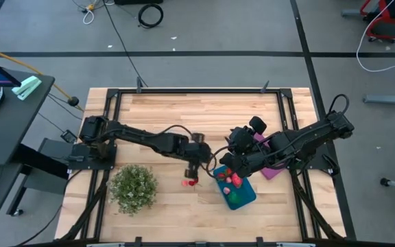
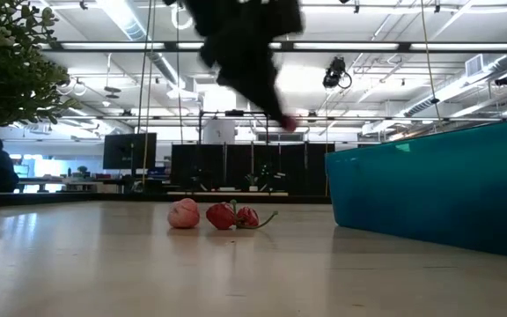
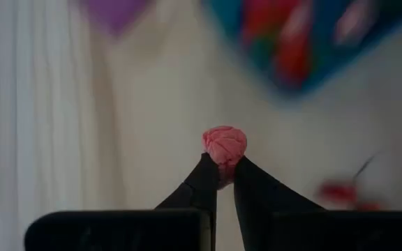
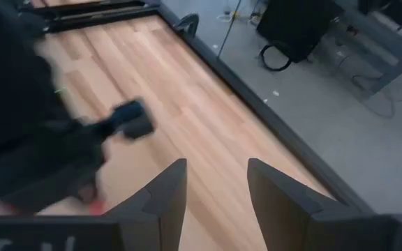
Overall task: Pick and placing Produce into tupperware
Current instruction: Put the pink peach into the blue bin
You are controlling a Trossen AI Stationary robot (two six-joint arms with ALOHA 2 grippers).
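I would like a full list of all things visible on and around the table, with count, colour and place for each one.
Tupperware: one, teal-blue, front right of table, already holding red and green produce.
Loose produce: pinkish and red pieces, on the wood left of the tupperware; exact count unclear.
Pink piece: one, pinkish, pinched between the left gripper's fingertips.
Plant clump: one, green, front left of table.
Purple rectangle: one, purple, right side, partly under the right arm.
Table: one, light wood with dark frame.
Left gripper: shut on the pink piece, beside the tupperware.
Right gripper: open, empty, held over the table.
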